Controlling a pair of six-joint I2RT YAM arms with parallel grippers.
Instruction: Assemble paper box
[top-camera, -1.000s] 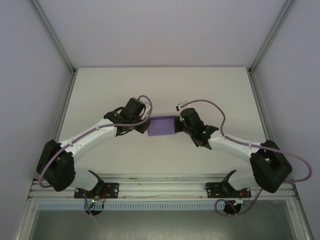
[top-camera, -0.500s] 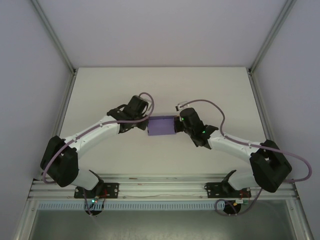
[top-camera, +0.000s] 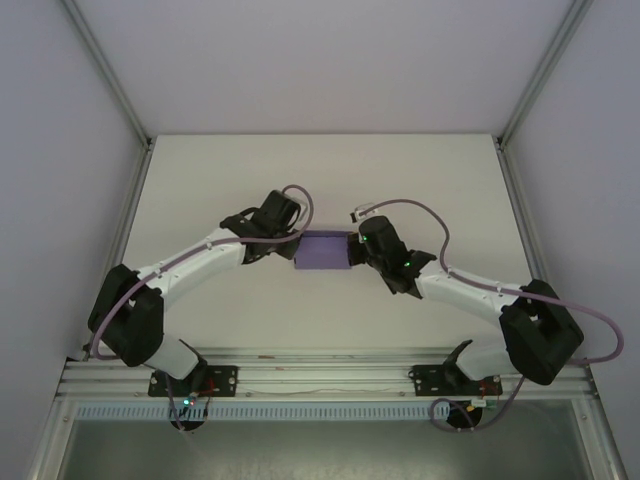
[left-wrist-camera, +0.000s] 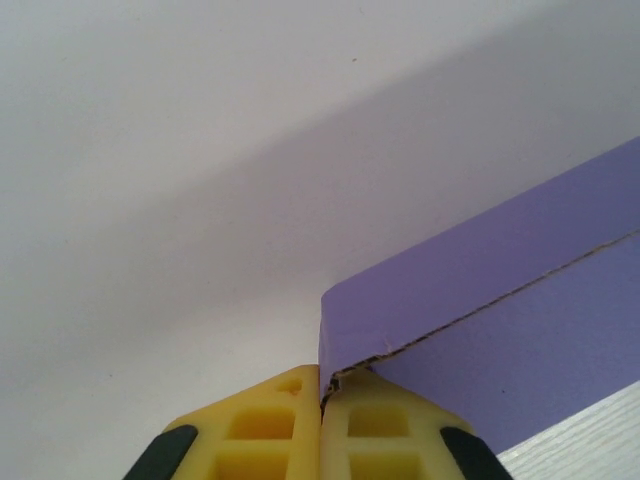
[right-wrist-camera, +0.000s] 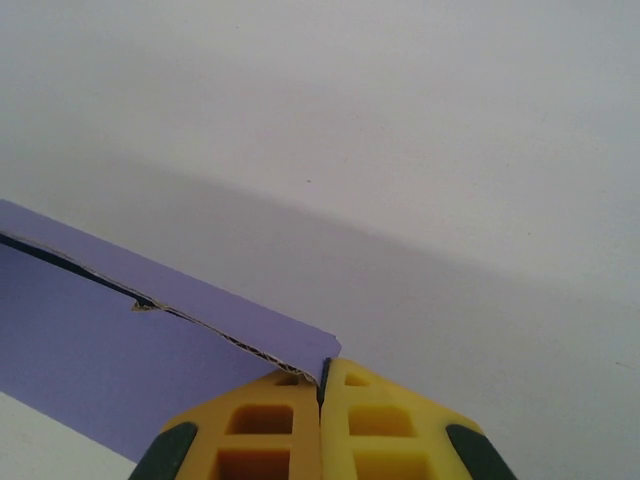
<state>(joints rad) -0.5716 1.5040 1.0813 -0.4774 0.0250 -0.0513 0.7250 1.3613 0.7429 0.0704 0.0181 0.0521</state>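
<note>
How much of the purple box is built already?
The paper box already looks folded into a shallow box shape. Right now the left gripper and right gripper pinch its opposite ends, both shut. A seam along the wall shows a small gap, so closing it up probably remains.

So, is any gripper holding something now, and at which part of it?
Both hold the paper box. The left gripper is shut on a corner edge at its left end, and the right gripper on a corner edge at its right end.

We see the paper box (left-wrist-camera: 500, 260) as matt purple card, rough-edged. The counter (top-camera: 250, 170) looks smooth and matt.
</note>
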